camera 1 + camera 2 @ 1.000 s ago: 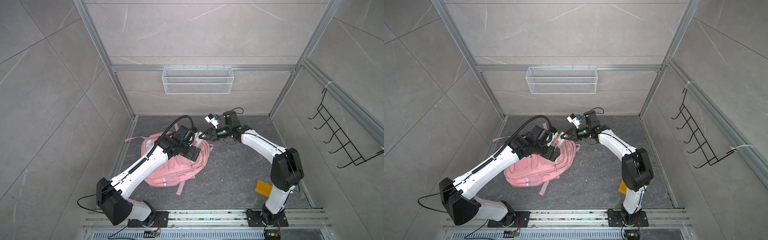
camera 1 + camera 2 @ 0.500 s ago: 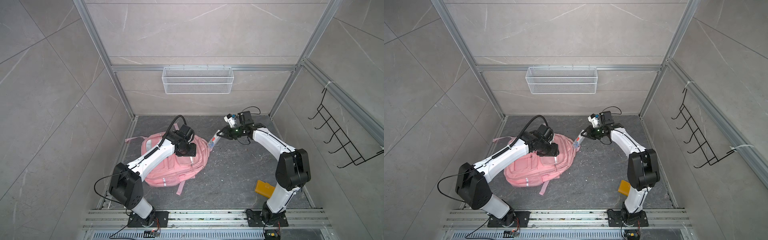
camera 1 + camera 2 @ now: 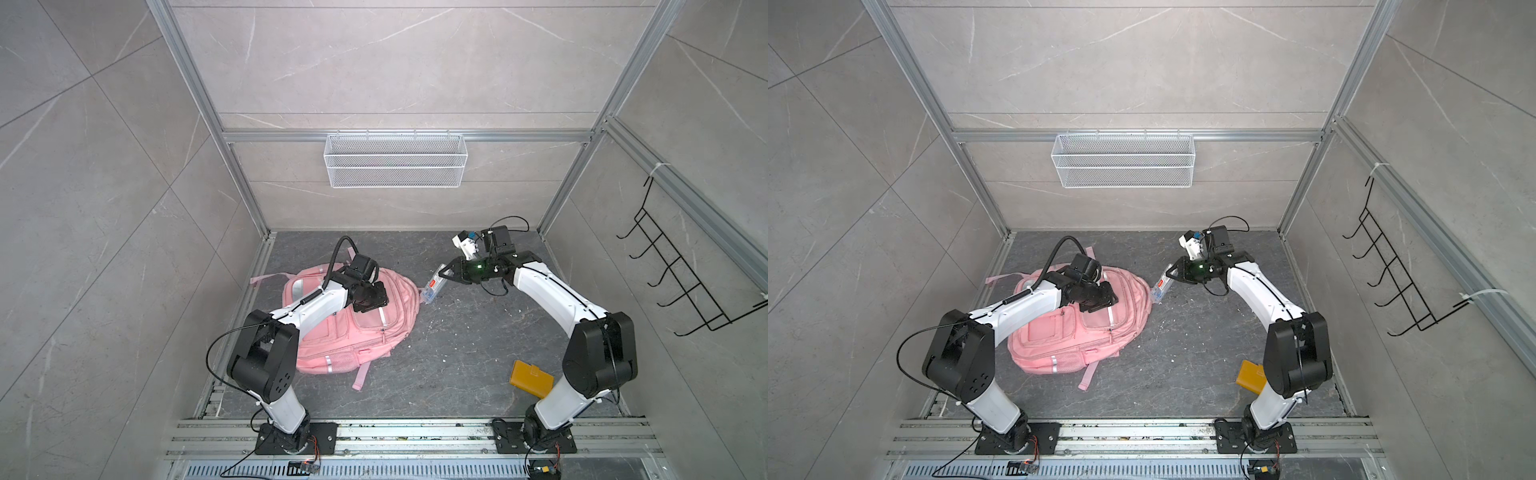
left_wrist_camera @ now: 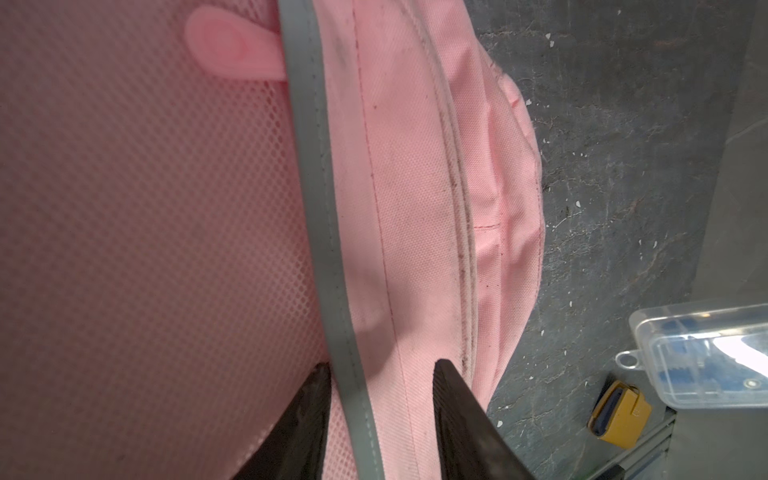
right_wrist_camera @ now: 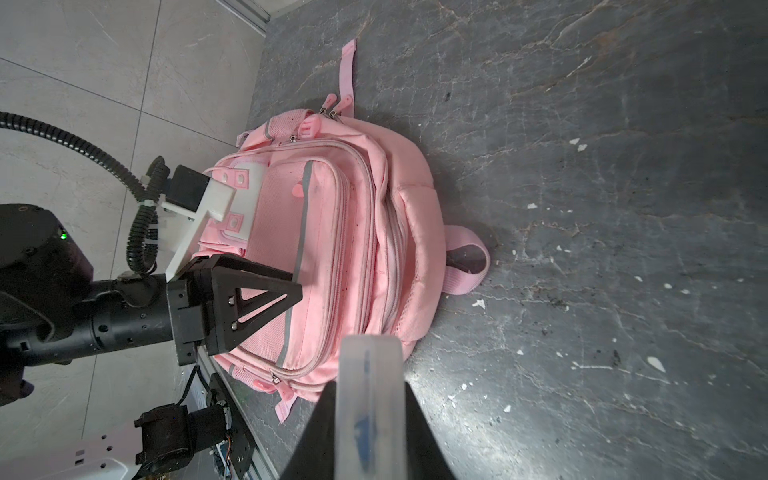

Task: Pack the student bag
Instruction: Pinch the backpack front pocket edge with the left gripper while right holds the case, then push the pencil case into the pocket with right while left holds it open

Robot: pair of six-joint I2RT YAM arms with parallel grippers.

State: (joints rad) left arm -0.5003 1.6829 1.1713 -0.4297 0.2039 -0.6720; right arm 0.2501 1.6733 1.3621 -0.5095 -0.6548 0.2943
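Presently we list: student bag [image 3: 361,332], pink, flat on the worktop [image 3: 457,353], directly under the left tool [image 4: 380,374], whose jaws stand apart astride a grey strip [image 4: 320,208]; whether they pinch fabric we cannot tell. Right tool [image 5: 369,386] clamps a clear plastic case [image 5: 370,357], its far end just beside the bag.

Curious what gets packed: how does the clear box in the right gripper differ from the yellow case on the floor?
The clear box is see-through with blue contents; the yellow case is opaque mustard. The clear box is clamped in the right gripper beside the pink backpack; the yellow case lies loose by that arm's base. Both are small, outside the backpack.
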